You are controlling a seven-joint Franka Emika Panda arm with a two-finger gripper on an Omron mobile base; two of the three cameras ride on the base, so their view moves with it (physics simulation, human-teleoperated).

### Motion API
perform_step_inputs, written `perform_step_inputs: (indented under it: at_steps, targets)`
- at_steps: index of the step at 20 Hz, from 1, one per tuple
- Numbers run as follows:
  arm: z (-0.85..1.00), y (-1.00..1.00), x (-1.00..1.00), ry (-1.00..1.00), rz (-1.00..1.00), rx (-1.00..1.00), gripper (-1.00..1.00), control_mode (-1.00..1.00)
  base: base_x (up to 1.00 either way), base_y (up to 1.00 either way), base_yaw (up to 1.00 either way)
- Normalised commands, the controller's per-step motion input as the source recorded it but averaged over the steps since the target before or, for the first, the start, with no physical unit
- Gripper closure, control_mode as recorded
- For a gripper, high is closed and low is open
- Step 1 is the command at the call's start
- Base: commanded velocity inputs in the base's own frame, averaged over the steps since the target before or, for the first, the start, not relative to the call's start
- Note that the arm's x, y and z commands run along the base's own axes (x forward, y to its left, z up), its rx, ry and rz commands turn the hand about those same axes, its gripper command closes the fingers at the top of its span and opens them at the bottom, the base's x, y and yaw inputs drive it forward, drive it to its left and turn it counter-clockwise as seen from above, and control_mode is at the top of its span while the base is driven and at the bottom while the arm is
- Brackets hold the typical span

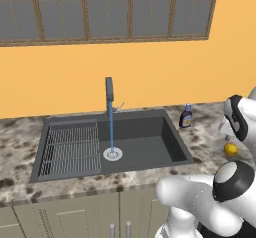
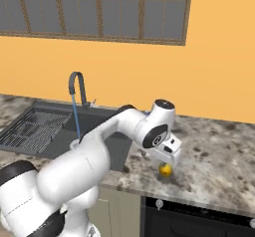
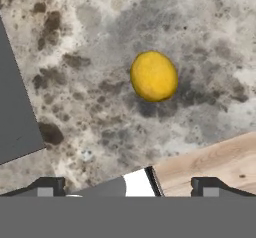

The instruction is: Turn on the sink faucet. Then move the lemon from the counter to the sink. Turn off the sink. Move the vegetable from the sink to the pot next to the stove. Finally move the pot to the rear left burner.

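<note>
The dark grey faucet (image 1: 109, 94) stands behind the sink (image 1: 150, 142), and a thin blue stream of water (image 1: 111, 132) falls from its spout onto the silver drain (image 1: 113, 154). The yellow lemon (image 3: 154, 76) lies on the speckled counter (image 3: 100, 42) to the right of the sink, also seen as the lemon (image 2: 165, 170) and the lemon (image 1: 231, 149). My gripper (image 3: 128, 187) hangs open just above the lemon, its fingertips (image 3: 47, 186) wide apart with nothing between them. From the right base, the gripper (image 2: 165, 161) points down over the fruit. The pot is out of view.
A small dark sauce bottle (image 1: 186, 116) stands on the counter behind the sink's right corner. A ribbed rack (image 1: 70, 148) covers the basin's left half. A black stove front with knobs (image 2: 199, 216) sits below the counter edge at the right. The orange wall and a window rise behind.
</note>
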Motion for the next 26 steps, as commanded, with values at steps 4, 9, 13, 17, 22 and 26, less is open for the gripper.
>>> perform_step_inputs:
  at_steps: [4,9,13,17,22,26]
  targets:
    - [-0.27,-0.31,0.29,0.05,0.1,0.0,-1.0,-1.0,0.0,0.0,0.0]
    - [-0.4,-0.23,0.29,0.0,0.12,0.0,-1.0,-1.0,0.0,0.0,0.0]
    - [-0.3,-0.11,0.41,0.0,0.14,0.0,-1.0,-1.0,0.0,0.0,0.0]
    - [-0.29,-0.17,0.34,0.0,0.16,0.0,-1.0,-1.0,0.0,0.0,0.0]
    - [-0.31,-0.23,0.17,0.0,0.15,0.0,-1.0,-1.0,0.0,0.0,0.0]
    - [-0.27,-0.12,0.04,0.01,0.11,0.0,-1.0,-1.0,0.0,0.0,0.0]
